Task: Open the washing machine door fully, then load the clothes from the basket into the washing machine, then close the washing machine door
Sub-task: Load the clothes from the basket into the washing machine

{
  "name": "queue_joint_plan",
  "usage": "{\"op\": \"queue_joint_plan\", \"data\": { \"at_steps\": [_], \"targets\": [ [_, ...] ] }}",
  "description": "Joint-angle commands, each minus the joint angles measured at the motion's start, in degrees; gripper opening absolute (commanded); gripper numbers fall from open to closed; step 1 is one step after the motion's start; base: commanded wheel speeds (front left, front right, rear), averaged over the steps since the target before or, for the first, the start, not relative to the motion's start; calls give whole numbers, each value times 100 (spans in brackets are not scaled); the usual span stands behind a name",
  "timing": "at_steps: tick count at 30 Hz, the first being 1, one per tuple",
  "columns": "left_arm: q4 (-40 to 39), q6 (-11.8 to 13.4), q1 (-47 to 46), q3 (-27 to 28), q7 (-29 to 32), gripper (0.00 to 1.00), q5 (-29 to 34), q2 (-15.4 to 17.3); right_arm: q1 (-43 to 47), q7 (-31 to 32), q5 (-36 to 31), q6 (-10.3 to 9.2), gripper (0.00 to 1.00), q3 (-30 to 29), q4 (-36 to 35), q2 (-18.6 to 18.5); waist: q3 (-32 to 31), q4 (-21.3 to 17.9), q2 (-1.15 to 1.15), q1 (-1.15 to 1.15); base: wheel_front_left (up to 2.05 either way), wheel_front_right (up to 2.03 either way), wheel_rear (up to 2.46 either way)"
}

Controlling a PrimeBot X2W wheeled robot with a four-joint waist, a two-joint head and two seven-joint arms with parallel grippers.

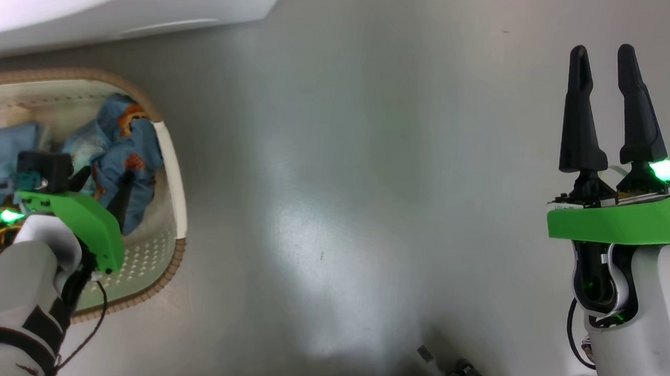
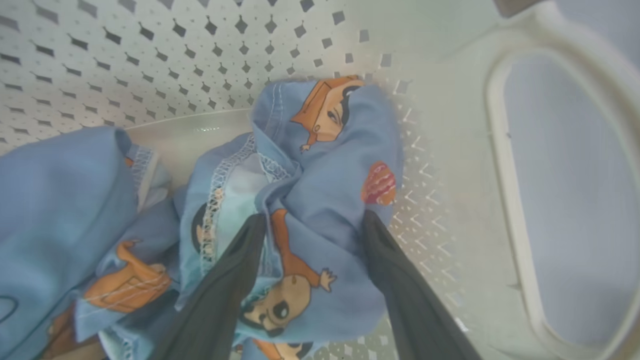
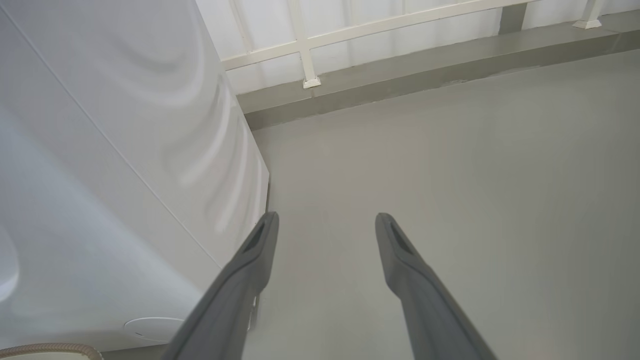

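Grey floor (image 1: 341,182), smooth and glossy, extends beneath both arms. White washing machine (image 1: 88,0) stands at the upper left of the head view, only its casing visible. Basket (image 1: 172,176) sits on the floor just in front of it, at the robot's left, with the clothes (image 1: 119,155) bunched inside. Left gripper (image 2: 314,218) is lowered into the basket. Its fingers are spread and straddle a crumpled fold of blue garment, touching the fabric on either side but not pinching it. Right gripper (image 1: 603,50) hangs over bare floor, well apart from the basket, its fingers apart with nothing between them.
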Motion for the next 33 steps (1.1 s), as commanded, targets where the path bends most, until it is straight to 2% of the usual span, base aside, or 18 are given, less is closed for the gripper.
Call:
{"op": "queue_joint_plan", "data": {
  "at_steps": [1, 7, 8, 9, 10, 11, 21, 33],
  "targets": [
    [37, 3, 17, 39, 37, 100, -105, 235, 107, -45, -54, 32, 100, 120, -142, 10, 85, -100, 0, 0, 0, 0, 0],
    [145, 3, -69, -87, 134, 100, -161, 339, 104, -45, -48, 32, 100, 156, -126, 68, 108, -208, 0, 0, 0, 0, 0],
    [158, 3, -72, -113, 160, 64, -163, 352, 103, -45, -46, 32, 100, 166, -122, 78, 102, -229, 0, 0, 0, 0, 0],
    [169, 3, -72, -131, 170, 23, -172, 366, 104, -45, -45, 32, 100, 174, -118, 88, 94, -245, 0, 0, 0, 0, 0],
    [169, 3, -72, -131, 170, 23, -172, 366, 104, -45, -45, 32, 100, 174, -118, 88, 94, -245, 0, 0, 0, 0, 0],
    [184, 3, -66, -145, 195, 0, -225, 369, 105, -45, -42, 32, 100, 183, -111, 104, 72, -267, 0, 0, 0, 0, 0],
    [225, 3, 59, -102, 19, 0, -528, 277, 174, -45, -52, 32, 100, 123, -55, 112, -320, -186, 0, 0, 0, 0, 0],
    [69, 3, 924, 105, -564, 0, -1123, -8, 539, -45, -77, 32, 100, 130, 248, -89, -1679, 109, 0, 0, 0, 0, 0]
  ]
}}
